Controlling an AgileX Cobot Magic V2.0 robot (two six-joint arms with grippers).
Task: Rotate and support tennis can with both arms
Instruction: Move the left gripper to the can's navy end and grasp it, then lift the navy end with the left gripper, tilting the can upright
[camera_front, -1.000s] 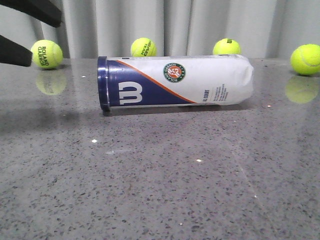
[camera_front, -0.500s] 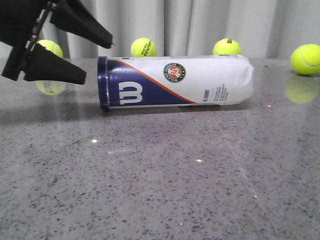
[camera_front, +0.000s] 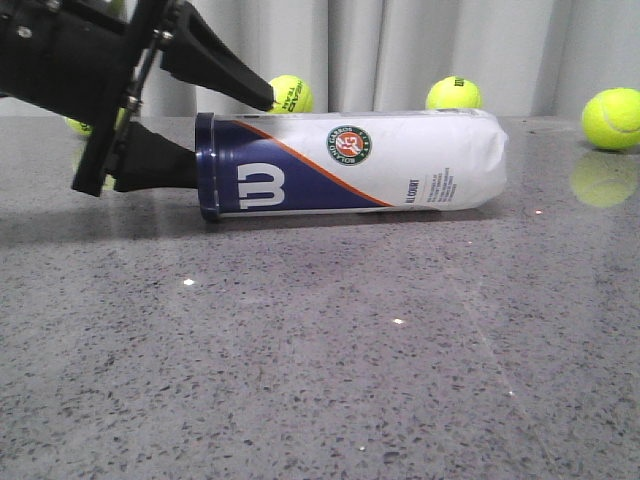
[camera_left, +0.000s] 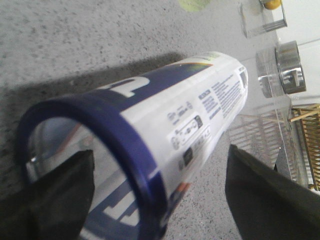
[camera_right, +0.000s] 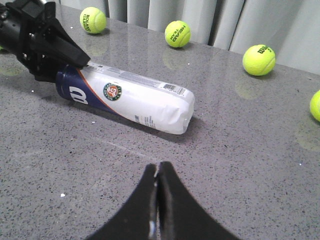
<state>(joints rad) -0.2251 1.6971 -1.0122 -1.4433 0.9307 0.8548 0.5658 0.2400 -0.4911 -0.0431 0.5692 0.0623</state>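
While the tennis can (camera_front: 350, 163) lies on its side on the surface (camera_front: 320, 350), left gripper (camera_front: 215, 130) straddles the navy rim, jaws apart. Right gripper (camera_right: 157, 175) is closed, empty, well clear. Risk: one finger looks inside the mouth; closing off-centre could roll the can or crush it.

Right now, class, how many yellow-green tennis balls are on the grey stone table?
5, in a row before the grey curtain: far-left ball, mostly hidden in the front view; left-centre ball; right-centre ball; far-right ball; one more at the edge of the right wrist view. Others may be hidden.
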